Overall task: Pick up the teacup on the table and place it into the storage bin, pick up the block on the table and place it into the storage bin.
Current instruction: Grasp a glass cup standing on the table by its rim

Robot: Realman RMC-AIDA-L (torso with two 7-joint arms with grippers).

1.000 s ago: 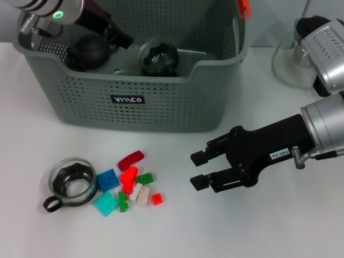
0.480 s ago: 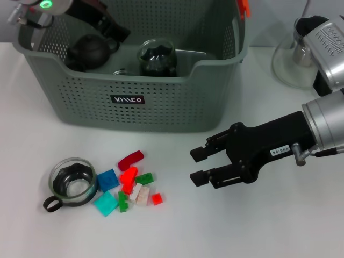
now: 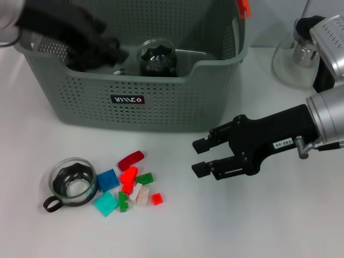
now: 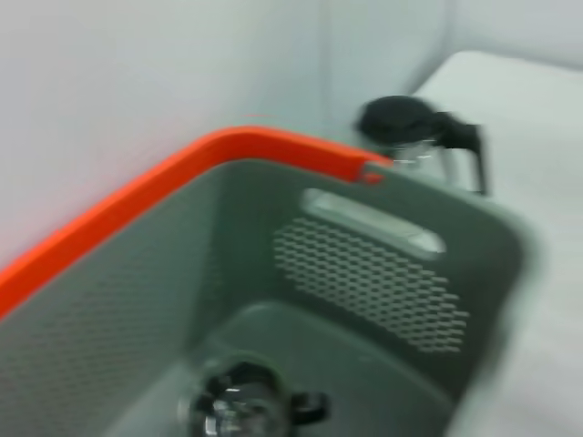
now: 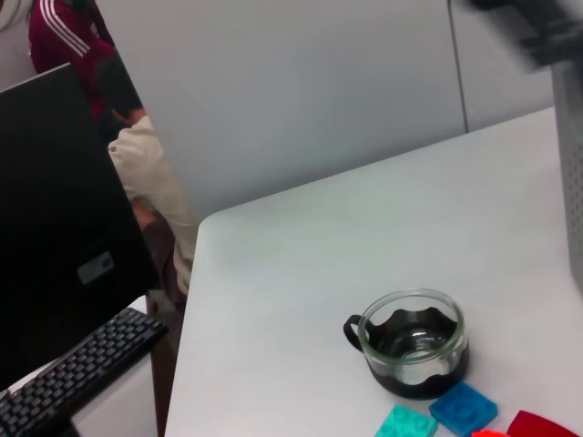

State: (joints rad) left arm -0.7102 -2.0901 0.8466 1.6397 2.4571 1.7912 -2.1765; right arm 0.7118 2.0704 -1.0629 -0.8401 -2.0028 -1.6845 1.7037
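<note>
Right gripper point(image 3: 198, 156) hovers over bare table with fingers apart, holding nothing, right of the blocks point(image 3: 129, 185). Teacup point(image 3: 71, 182) sits just left of them, well inside the table point(image 3: 269, 226) edge. Left gripper point(image 3: 102, 45) blurs over the storage bin point(image 3: 161, 102) rim, can't tell its grip

Upper left of the head view, the left gripper point(image 3: 86, 40) is just a black smear over the grey-green perforated storage bin point(image 3: 134, 102), so no telling how its fingers sit. The bin's back runs off the top edge. The clear glass teapot point(image 3: 301, 59) at upper right is half blocked by the right arm.
</note>
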